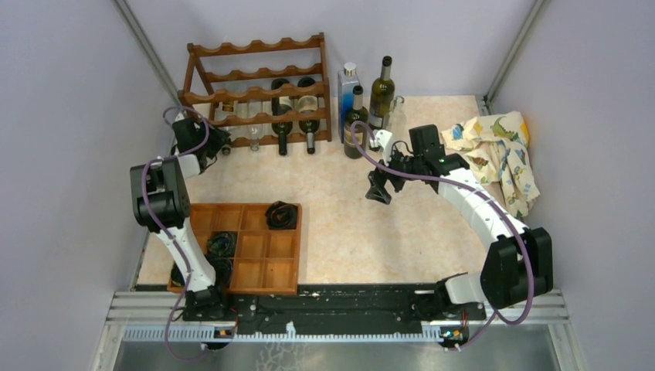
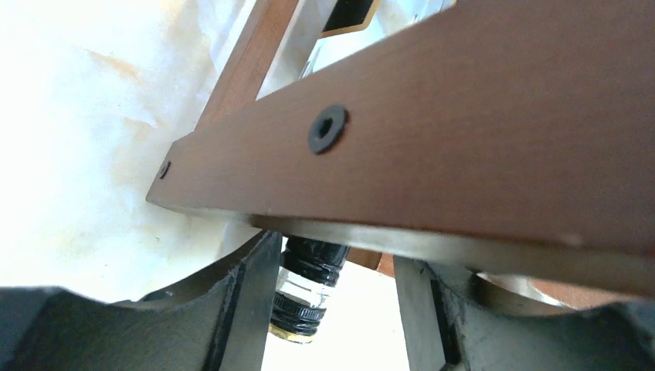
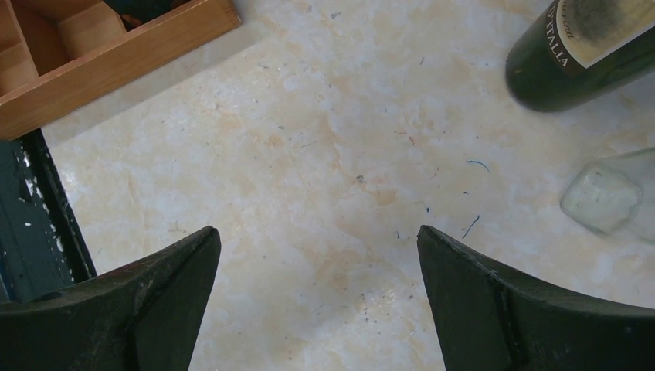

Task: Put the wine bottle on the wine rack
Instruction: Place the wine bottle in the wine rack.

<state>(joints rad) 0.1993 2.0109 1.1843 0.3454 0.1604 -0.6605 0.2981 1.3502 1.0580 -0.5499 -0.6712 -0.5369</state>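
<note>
The dark reddish-brown wine rack (image 1: 255, 77) stands at the back left; one of its rails (image 2: 463, 139) fills the left wrist view. A clear wine bottle's neck (image 2: 309, 286), with a black cap band, pokes out under that rail at the rack's lower left (image 1: 225, 148). My left gripper (image 2: 337, 259) (image 1: 216, 144) straddles this neck: the neck rests against the left finger (image 2: 232, 309), with a clear gap to the right one, so the jaws are open. My right gripper (image 1: 378, 189) (image 3: 318, 239) hovers wide open over bare table, holding nothing.
Two dark bottles (image 1: 282, 116) (image 1: 309, 116) lie in the rack. Several bottles stand right of it (image 1: 381, 91), among them a green one (image 3: 579, 54) and a clear glass one (image 3: 610, 197). A patterned cloth (image 1: 494, 151) lies at right, a wooden compartment tray (image 1: 247, 247) at front left.
</note>
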